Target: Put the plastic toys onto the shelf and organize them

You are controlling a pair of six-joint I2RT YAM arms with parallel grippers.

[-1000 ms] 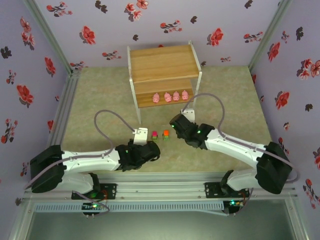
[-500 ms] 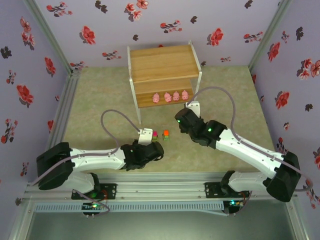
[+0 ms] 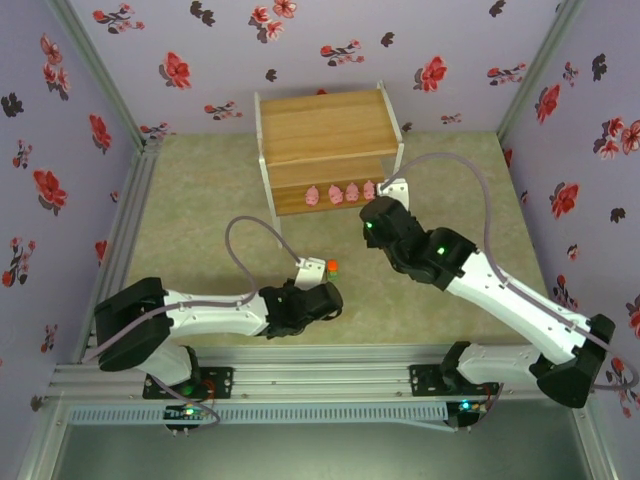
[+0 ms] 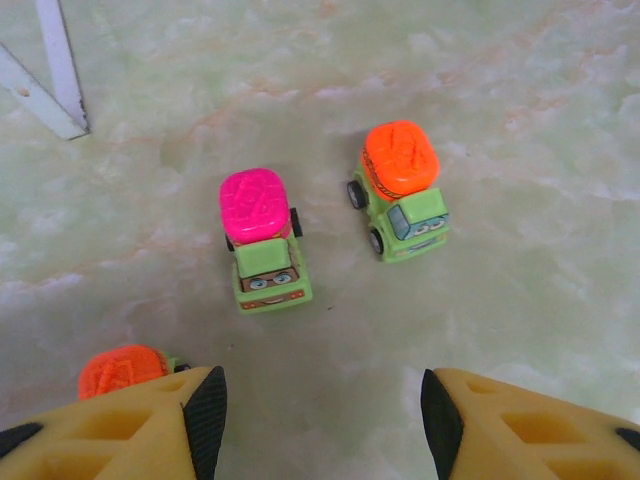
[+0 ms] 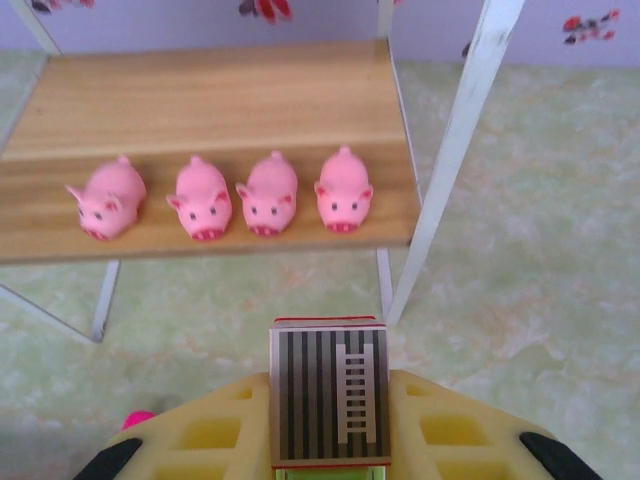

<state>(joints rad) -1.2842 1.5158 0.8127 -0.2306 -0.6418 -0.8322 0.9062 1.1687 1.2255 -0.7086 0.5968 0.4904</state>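
Plastic toys, left wrist view: three yellow-green trucks stand on the tabletop. Left gripper is spread wide, with nothing between its fingers. The first orange-topped truck sits just beside the left finger and is partly hidden behind it. The magenta-topped truck is ahead of the gripper, slightly left of the gap, cab facing the gripper. The second orange-topped truck is a little farther ahead and to the right, near the magenta one but not touching it.

Right wrist view: right gripper is pinching the grey-brown-topped truck between its yellow fingers, striped top up. Ahead of this gripper stands the shelf. Four pink pigs are in a row along the front edge of its lower board, upright, snouts toward the gripper. The rightmost pig is almost straight ahead.
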